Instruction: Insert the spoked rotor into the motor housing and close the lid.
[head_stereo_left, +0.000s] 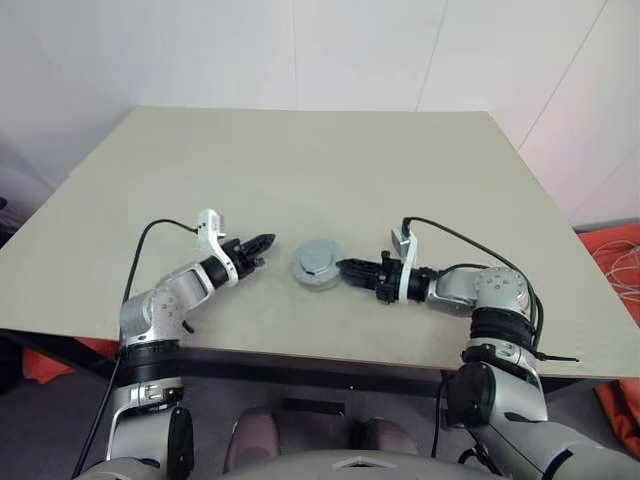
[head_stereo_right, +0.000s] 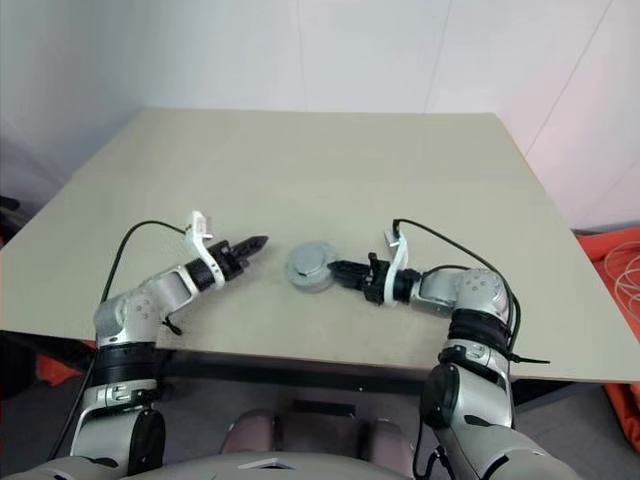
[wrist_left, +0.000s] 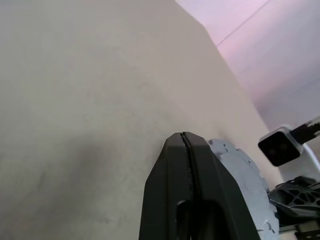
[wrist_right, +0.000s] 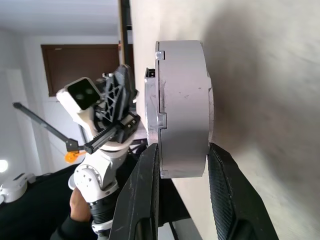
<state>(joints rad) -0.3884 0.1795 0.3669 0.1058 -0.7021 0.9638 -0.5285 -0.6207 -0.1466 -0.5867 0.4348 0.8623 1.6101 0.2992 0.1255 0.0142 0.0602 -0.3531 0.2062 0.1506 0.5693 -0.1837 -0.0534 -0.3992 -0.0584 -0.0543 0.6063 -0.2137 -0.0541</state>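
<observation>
Right gripper sits closest to the desk's near edge, its two fingers pinching the rim of the motor housing, one above and one below, lid already seated on it. Housing is held up off the desk near the front edge, about midway along it. Left gripper, fingers pressed together and empty, points at the housing from its far left, just apart. Beyond, the desk runs to the wall.

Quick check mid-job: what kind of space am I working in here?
Probably an indoor lab or test room: a plain beige table against bare white walls, with just the closed motor housing held above it and orange gear beside it.
</observation>
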